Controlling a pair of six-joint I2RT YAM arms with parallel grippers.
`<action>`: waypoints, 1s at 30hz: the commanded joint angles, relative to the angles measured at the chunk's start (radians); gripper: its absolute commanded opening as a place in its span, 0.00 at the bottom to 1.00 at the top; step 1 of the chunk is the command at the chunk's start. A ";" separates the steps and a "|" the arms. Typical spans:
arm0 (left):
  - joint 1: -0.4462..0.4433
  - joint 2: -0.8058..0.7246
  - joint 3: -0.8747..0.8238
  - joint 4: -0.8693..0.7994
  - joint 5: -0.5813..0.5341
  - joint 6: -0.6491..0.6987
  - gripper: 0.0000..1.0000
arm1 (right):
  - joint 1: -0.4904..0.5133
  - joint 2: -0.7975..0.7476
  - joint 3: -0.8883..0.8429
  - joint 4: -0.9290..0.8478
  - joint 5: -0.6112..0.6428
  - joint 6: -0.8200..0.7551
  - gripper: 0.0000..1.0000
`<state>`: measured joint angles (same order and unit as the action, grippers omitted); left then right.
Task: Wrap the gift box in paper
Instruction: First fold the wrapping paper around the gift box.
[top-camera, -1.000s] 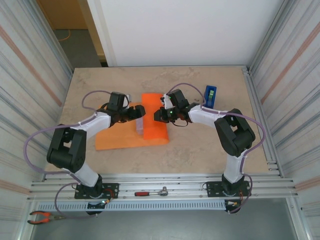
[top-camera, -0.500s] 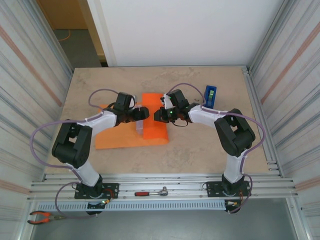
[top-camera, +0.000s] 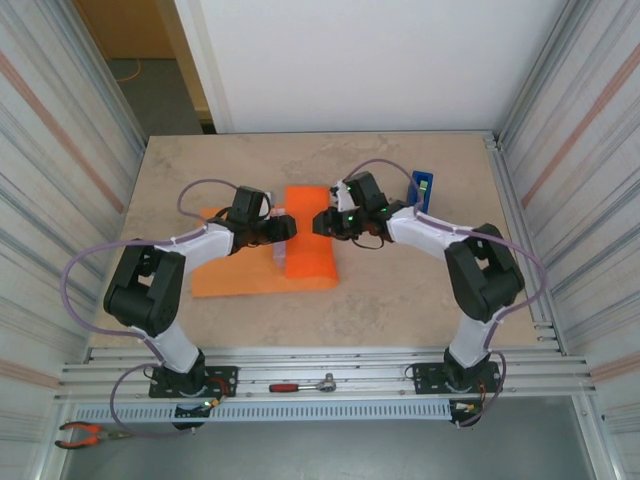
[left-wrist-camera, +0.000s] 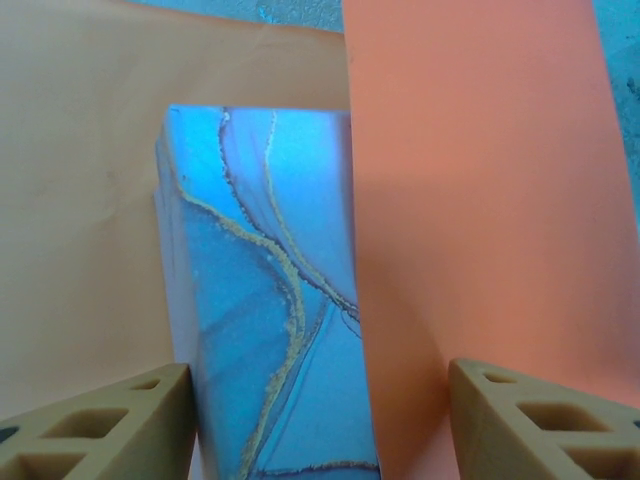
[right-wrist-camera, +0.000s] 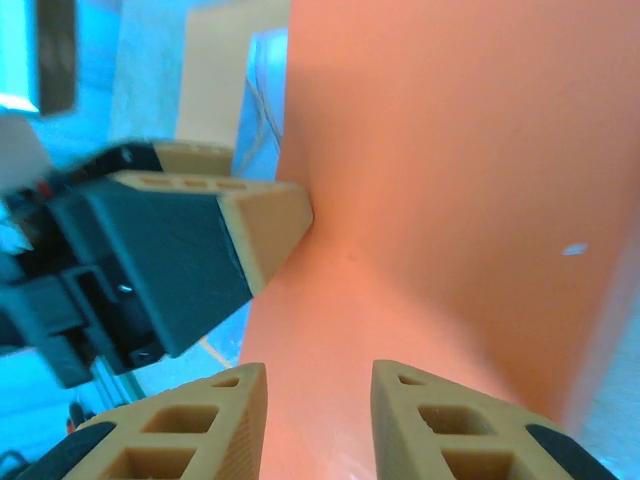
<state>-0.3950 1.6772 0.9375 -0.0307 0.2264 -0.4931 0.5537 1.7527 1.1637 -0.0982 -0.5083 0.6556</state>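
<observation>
Lying between ribbed walls (top-camera: 50, 170), paper (top-camera: 235, 277) on beige table (top-camera: 400, 292)

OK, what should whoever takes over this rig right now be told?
Left gripper open, at the gift box's bare blue marbled side.
Right gripper open narrowly, over the paper flap.
Done: paper lies under the box, one flap folded over its top.
To do: fold the other side over, tape with the blue tape dispenser at the far right, close the ends.
</observation>
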 joint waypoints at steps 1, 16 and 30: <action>-0.008 0.017 -0.025 -0.041 -0.003 0.033 0.61 | -0.050 -0.107 -0.064 0.001 0.069 0.047 0.33; -0.008 -0.044 -0.083 -0.064 -0.013 0.042 0.53 | -0.079 -0.165 -0.154 0.036 0.040 0.017 0.31; -0.008 -0.051 -0.088 -0.049 0.004 0.032 0.38 | 0.038 0.045 0.035 0.003 0.011 -0.001 0.19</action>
<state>-0.3939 1.6306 0.8867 -0.0025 0.2310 -0.4892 0.5831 1.7622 1.1561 -0.0830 -0.4793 0.6720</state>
